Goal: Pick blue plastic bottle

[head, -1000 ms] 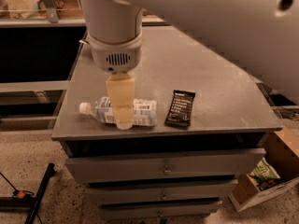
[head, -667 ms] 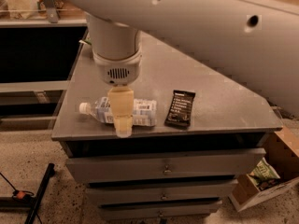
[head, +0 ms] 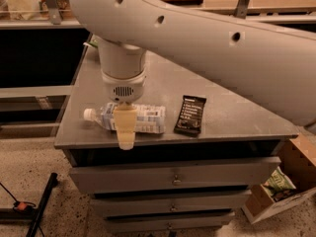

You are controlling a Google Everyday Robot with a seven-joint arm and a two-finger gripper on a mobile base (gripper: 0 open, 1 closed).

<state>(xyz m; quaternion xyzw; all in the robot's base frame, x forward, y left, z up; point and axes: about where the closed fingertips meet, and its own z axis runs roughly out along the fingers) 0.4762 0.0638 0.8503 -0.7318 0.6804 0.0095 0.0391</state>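
Observation:
The blue plastic bottle (head: 144, 118) lies on its side near the front left edge of the grey cabinet top (head: 232, 107), white cap pointing left. It is clear with a pale blue-and-white label. My gripper (head: 126, 132) hangs from the big white arm straight down over the bottle's middle. Its cream tip covers part of the label and reaches down past the cabinet's front edge in the picture. The bottle rests on the surface.
A dark snack bar (head: 190, 114) lies just right of the bottle. Drawers (head: 173, 179) are below the top. A cardboard box (head: 296, 169) with a green bag (head: 276, 181) stands on the floor at right. A black stand (head: 39, 206) lies on the floor at left.
The gripper has come down a little lower over the bottle, and the arm now stretches further across the upper view. The bottle and snack bar have not moved.

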